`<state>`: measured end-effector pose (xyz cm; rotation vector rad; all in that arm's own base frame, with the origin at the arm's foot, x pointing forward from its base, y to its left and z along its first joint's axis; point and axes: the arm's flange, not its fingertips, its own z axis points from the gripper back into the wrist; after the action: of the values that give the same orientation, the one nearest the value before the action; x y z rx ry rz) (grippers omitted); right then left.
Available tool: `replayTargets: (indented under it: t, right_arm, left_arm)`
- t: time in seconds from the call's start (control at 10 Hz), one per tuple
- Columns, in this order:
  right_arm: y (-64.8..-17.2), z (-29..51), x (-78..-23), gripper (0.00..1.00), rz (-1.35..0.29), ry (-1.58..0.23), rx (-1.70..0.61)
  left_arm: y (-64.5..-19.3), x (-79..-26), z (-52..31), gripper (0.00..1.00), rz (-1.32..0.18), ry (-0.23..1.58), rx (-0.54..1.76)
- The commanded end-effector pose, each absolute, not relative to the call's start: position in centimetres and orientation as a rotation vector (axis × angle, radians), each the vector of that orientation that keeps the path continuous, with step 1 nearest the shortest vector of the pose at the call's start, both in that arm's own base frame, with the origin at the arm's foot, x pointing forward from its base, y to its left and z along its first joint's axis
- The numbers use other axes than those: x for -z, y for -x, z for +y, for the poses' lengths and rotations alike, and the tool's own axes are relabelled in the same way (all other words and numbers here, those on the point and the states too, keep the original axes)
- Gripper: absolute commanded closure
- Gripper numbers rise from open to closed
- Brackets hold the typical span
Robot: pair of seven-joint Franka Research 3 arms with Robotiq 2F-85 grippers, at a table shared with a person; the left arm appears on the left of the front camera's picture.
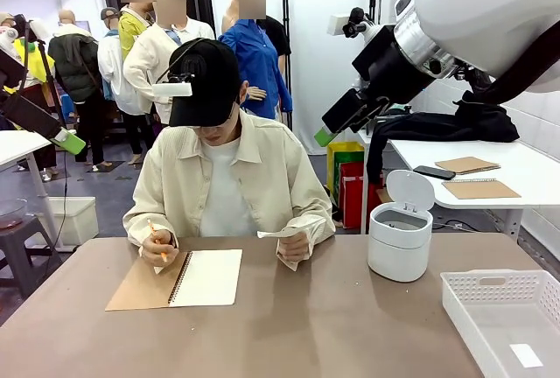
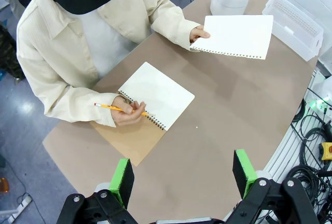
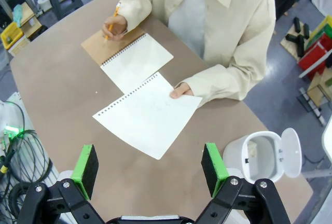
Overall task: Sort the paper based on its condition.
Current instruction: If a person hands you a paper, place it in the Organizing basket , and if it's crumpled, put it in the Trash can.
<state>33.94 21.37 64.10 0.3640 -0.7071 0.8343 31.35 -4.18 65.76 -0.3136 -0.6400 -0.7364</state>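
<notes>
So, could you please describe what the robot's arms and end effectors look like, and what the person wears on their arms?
The right arm is glossy white with a silver ring. The left end effector and right end effector are black, with green finger pads. The person's sleeves are long and cream.

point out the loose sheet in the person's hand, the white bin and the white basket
loose sheet (image 3: pixel 148 115): right wrist view, middle of the blank page
white bin (image 1: pixel 398 254): front view, front of its round wall
white basket (image 1: pixel 499 286): front view, its far perforated wall
</notes>
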Motion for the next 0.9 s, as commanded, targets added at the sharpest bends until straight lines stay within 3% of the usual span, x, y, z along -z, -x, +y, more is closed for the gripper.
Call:
replayTargets:
  t: [0.0, 0.2, 0.6, 0.8]
  right_arm:
    - [-33.9, 21.4, -63.9, 0.00, -0.707, -0.362, -0.831]
    - [-33.9, 21.4, -64.1, 0.00, -0.707, -0.364, -0.834]
    - [-39.0, 19.8, -61.5, 0.00, -0.349, -0.586, -0.461]
    - [-41.6, 18.6, -59.3, 0.00, -0.265, -0.676, -0.277]
  left_arm:
    - [-31.3, -65.9, -4.1, 0.00, -0.646, 0.313, 0.734]
    - [-31.3, -65.9, -4.1, 0.00, -0.646, 0.313, 0.734]
    - [-31.3, -65.9, -4.1, 0.00, -0.646, 0.313, 0.734]
    - [-31.3, -65.9, -4.1, 0.00, -0.646, 0.313, 0.734]
